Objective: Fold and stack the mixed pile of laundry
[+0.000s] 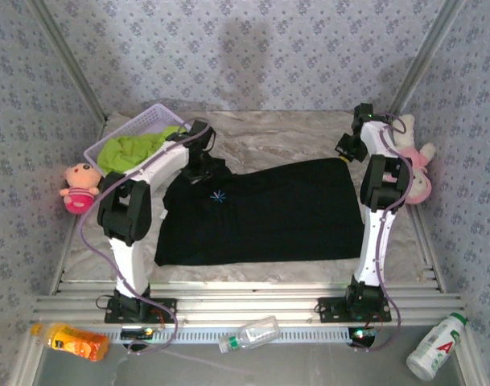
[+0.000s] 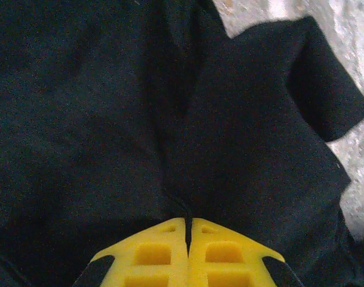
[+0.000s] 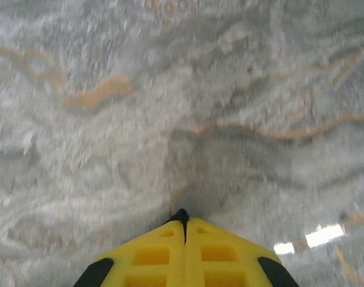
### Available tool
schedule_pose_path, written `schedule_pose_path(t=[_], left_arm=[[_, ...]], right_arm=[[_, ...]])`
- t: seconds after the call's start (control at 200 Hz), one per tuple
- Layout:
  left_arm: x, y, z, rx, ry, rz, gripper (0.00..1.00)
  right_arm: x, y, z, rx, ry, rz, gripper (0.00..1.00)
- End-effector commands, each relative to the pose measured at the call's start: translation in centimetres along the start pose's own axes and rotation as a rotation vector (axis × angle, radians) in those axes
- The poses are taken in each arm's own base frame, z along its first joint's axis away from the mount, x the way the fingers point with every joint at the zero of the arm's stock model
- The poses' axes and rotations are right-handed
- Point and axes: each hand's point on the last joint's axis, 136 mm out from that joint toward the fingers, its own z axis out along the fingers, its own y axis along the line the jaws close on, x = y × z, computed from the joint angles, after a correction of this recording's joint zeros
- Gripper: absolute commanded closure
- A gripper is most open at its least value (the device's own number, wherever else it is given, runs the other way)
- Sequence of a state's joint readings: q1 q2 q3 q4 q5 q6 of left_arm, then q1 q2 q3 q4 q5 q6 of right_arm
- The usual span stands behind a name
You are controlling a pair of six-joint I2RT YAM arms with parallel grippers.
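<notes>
One black shirt [image 1: 269, 213], flat.
Pinched by L gripper [image 2: 187, 219] at 11 o'clock; R gripper [image 3: 182, 217] shut on it at 2.

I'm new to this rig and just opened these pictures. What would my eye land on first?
The black T-shirt spread across the middle of the marble table, its small light-blue mark facing up. Next, the lime-green T-shirt heaped in the lavender basket at the far left corner. The left gripper has its yellow fingers shut on the black cloth near the shirt's far left edge.
</notes>
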State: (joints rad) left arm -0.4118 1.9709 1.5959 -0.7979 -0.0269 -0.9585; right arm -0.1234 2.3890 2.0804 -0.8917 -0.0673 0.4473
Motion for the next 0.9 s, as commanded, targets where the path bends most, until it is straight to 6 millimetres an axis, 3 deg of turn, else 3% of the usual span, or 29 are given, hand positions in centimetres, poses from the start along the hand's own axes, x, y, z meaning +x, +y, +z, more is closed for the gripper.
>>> schedule_pose_path(t=[0.0, 0.115, 0.285, 0.44, 0.58, 0.625, 0.775, 0.894], left_arm=[[-1.3, 0.5, -3.9, -0.005, -0.054, 0.037, 0.97], [0.0, 1.4, -4.7, -0.004, -0.036, 0.056, 0.97], [2.6, 3.3, -5.7, -0.01, -0.005, 0.07, 0.96], [5.9, 4.6, -6.1, 0.012, 0.052, 0.06, 0.96], [10.1, 4.8, -6.2, 0.045, 0.146, 0.07, 0.95], [11.5, 4.9, -6.3, 0.045, 0.183, 0.081, 0.95], [15.8, 5.1, -6.7, 0.064, 0.307, 0.105, 0.95], [17.2, 5.9, -7.6, 0.05, 0.334, 0.135, 0.94]], right_arm=[[0.2, 0.7, -6.2, -0.053, -0.06, -0.036, 1.0], [2.0, -0.1, -8.8, -0.083, -0.08, -0.029, 1.0], [6.6, -2.3, -11.0, -0.082, -0.077, -0.005, 1.0], [11.0, -5.4, -12.4, -0.043, -0.058, 0.028, 1.0], [13.6, -7.9, -13.9, -0.013, -0.085, 0.061, 1.0], [15.2, -8.9, -13.4, 0.005, -0.064, 0.069, 1.0], [16.9, -10.7, -13.1, 0.04, -0.043, 0.098, 1.0], [17.9, -11.7, -13.2, 0.064, -0.032, 0.12, 1.0]])
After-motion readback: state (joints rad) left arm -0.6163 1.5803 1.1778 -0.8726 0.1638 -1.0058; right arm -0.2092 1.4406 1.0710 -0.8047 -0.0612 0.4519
